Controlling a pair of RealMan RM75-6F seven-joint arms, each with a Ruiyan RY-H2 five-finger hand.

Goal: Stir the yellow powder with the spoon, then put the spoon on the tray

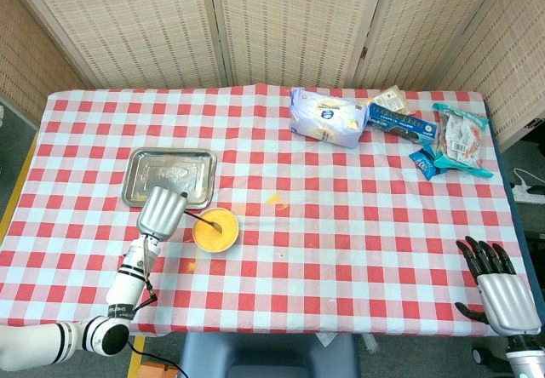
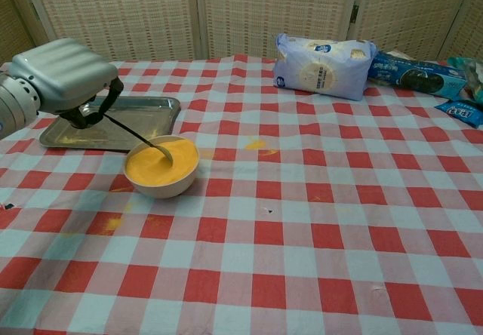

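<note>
A small white bowl (image 2: 161,185) of yellow powder (image 1: 213,232) stands on the checked cloth, just in front of the steel tray (image 1: 169,177). My left hand (image 2: 62,77) hovers left of the bowl, over the tray's near edge, and holds the dark handle of a spoon (image 2: 142,138). The spoon slants down to the right, its tip in the powder (image 2: 160,165) near the middle of the bowl. In the head view the same left hand (image 1: 161,211) and spoon (image 1: 204,221) show beside the bowl (image 1: 215,230). My right hand (image 1: 504,297) rests open at the table's near right corner, holding nothing.
The tray (image 2: 113,121) lies behind and left of the bowl. Yellow powder is spilled on the cloth (image 2: 255,145) right of the bowl and at its front left (image 2: 112,222). A flour-like bag (image 2: 324,66) and snack packets (image 1: 460,140) lie along the far right.
</note>
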